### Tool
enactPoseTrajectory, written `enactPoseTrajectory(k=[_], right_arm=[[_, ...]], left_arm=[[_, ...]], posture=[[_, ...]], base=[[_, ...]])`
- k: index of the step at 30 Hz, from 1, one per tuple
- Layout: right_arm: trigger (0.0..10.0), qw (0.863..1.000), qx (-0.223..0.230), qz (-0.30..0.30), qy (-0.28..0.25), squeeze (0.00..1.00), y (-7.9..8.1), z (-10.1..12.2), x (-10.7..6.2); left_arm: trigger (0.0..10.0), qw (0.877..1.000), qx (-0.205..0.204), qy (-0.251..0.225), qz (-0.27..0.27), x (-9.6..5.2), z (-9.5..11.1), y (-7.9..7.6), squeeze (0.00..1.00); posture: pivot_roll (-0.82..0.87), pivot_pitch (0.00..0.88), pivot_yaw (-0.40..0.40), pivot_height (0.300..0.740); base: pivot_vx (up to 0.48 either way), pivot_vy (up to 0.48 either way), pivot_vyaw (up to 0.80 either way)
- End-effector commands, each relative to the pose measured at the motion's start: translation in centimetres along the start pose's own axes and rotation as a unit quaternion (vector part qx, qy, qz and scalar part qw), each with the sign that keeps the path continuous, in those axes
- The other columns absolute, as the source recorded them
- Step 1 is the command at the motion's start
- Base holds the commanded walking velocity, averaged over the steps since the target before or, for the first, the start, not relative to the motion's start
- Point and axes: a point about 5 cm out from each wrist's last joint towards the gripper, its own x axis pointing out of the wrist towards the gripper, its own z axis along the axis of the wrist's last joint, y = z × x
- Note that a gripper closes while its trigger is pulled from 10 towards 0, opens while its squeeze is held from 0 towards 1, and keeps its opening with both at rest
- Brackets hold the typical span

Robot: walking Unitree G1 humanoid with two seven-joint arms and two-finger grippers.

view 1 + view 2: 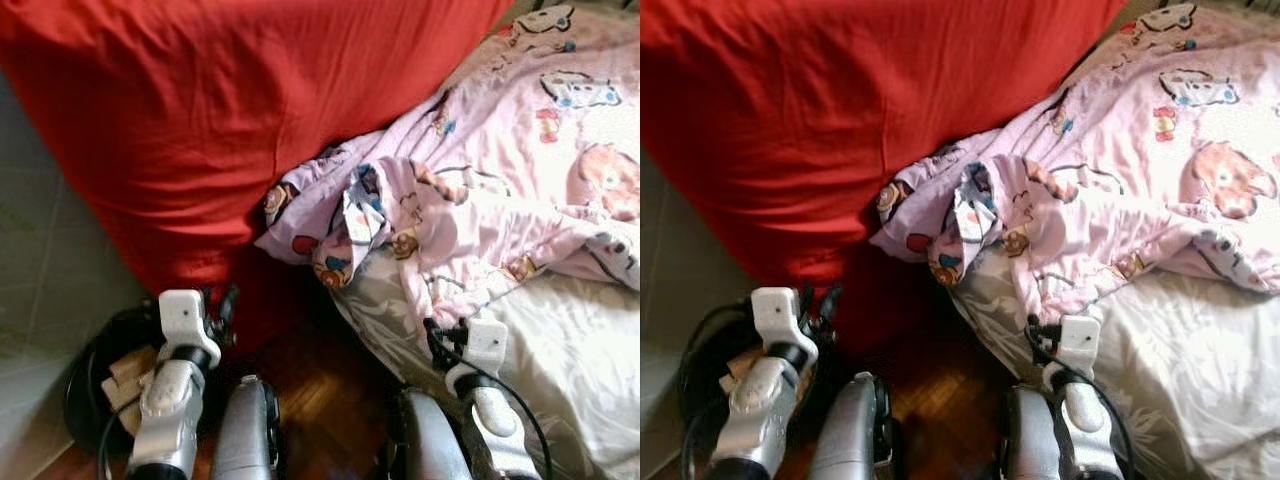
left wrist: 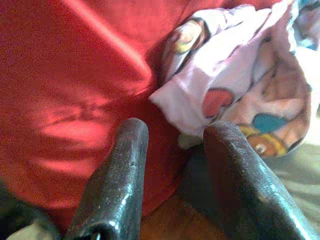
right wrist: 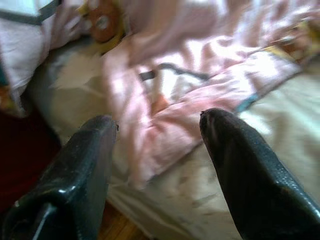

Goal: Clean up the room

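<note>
I see the pink blanket [image 1: 470, 190] bunched on the bed [image 1: 580, 370], its corner hanging beside the red cushion [image 1: 200, 120]. My right gripper [image 3: 157, 130], fingers spread and empty, sits nearer; left gripper [image 2: 175, 145] likewise spread.

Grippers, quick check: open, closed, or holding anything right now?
Left gripper: open, holding nothing, pointed at the red cushion and the pink blanket corner.
Right gripper: open, holding nothing, over the blanket on the bed.

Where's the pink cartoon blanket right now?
In the left eye view the pink cartoon blanket lies crumpled on the bed's white sheet, to the robot's right, its near corner against the big red cushion.
</note>
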Motion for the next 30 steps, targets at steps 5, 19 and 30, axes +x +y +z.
enactPoseTrajectory(k=[5,19,30], right_arm=[[10.0,1.0,0.002,0.007,0.019,0.0,0.3,-0.9,-0.4],[10.0,1.0,-0.015,0.023,0.012,0.0,0.7,-0.7,-0.4],[10.0,0.999,-0.026,0.039,0.009,0.0,1.3,-0.6,-0.3]], left_arm=[[10.0,1.0,-0.004,0.007,0.011,0.0,-0.1,0.7,0.0],[10.0,1.0,-0.006,0.006,0.005,0.2,0.0,0.5,0.0],[10.0,1.0,-0.004,0.002,0.009,0.1,0.2,0.8,0.0]], posture=[[-0.01,0.249,0.027,0.602],[-0.01,0.231,0.025,0.602],[0.0,0.23,0.025,0.602]], base=[[0.0,0.0,0.0],[0.0,0.0,0.23],[0.0,0.0,0.0]])
